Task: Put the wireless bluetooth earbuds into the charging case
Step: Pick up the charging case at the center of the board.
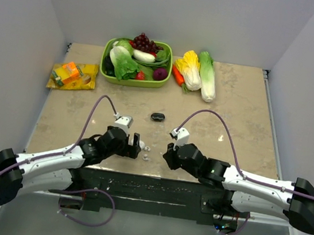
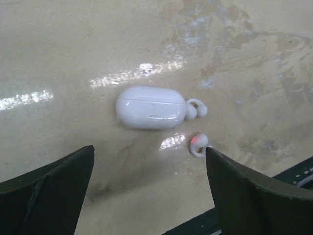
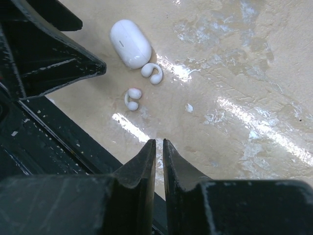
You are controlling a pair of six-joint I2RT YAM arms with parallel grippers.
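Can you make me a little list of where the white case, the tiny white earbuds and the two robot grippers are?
White charging case: lying flat, lid closed
White earbuds: two, both outside the case; one against its end, one just apart
Left gripper: open, empty, pointed at the case
Right gripper: nearly shut, empty
Small black oval object: farther back, by itself

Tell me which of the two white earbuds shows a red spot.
The earbud lying apart from the white case; the other earbud, against the case's end, shows no red.
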